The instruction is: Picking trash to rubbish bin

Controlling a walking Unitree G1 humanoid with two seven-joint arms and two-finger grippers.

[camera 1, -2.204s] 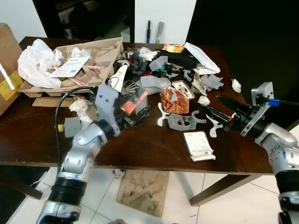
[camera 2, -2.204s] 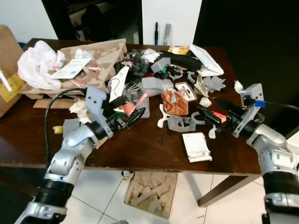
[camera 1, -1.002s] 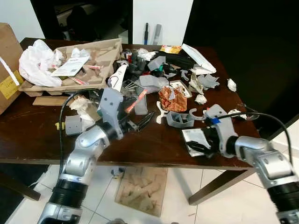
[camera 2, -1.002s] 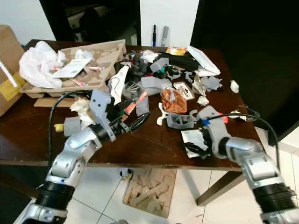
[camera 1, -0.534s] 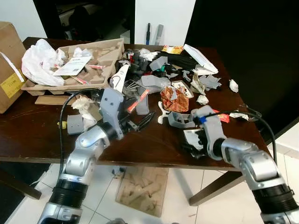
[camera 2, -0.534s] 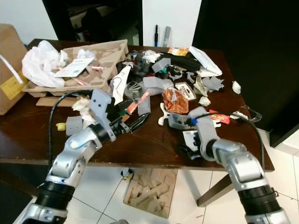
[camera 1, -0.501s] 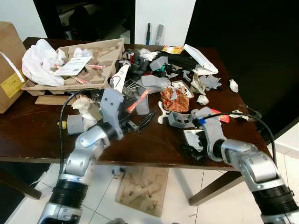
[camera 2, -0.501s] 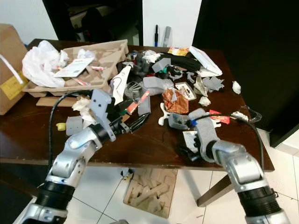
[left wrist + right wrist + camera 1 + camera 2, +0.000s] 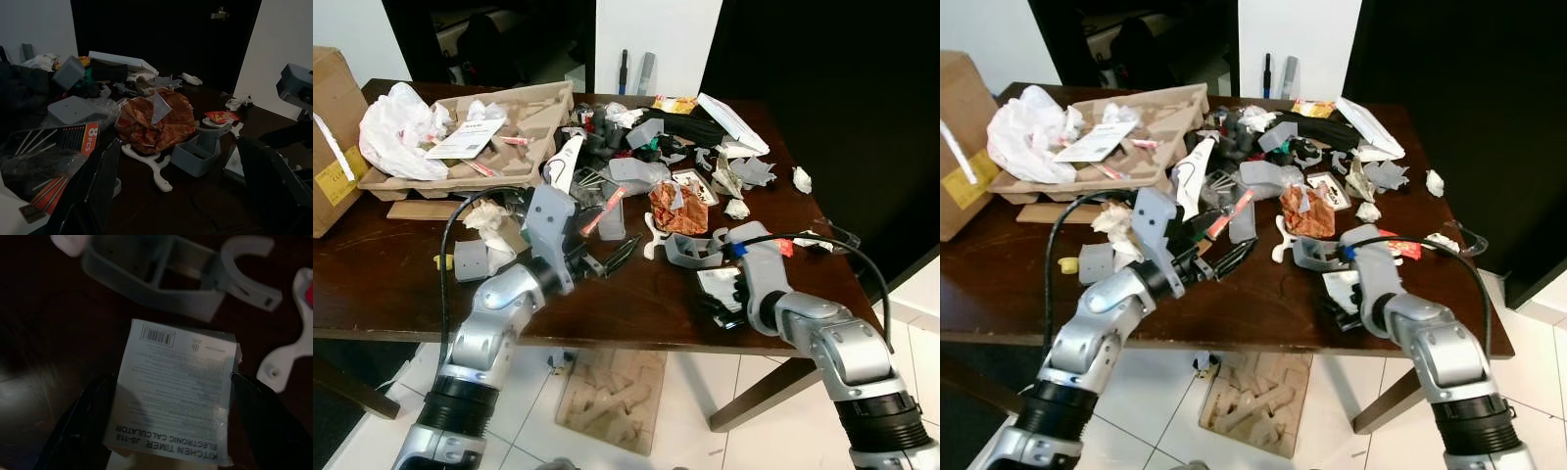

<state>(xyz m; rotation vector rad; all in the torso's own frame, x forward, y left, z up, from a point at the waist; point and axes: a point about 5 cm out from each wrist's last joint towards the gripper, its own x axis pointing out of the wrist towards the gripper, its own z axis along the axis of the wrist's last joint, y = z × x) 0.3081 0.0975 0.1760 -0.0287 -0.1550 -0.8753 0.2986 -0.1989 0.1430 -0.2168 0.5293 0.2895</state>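
Note:
A white printed box (image 9: 178, 391), marked as a kitchen timer calculator, lies flat near the front edge of the dark wooden table (image 9: 636, 304). My right gripper (image 9: 722, 305) is down over it, open. Its two black fingers (image 9: 83, 426) stand on either side of the box (image 9: 717, 282). My left gripper (image 9: 622, 253) hovers open above the table's middle and holds nothing. It points toward a crumpled orange wrapper (image 9: 156, 117) and a grey plastic part (image 9: 195, 154).
Trash crowds the table's far half: a cardboard pulp tray (image 9: 460, 147), a white plastic bag (image 9: 396, 137), grey plastic pieces and wrappers. A brown cardboard box (image 9: 328, 137) stands at the left edge. A cardboard insert (image 9: 607, 392) lies on the tiled floor below.
My right arm has swung in from the table's right side and come down with its fingers around the white box. The left arm has hardly moved.

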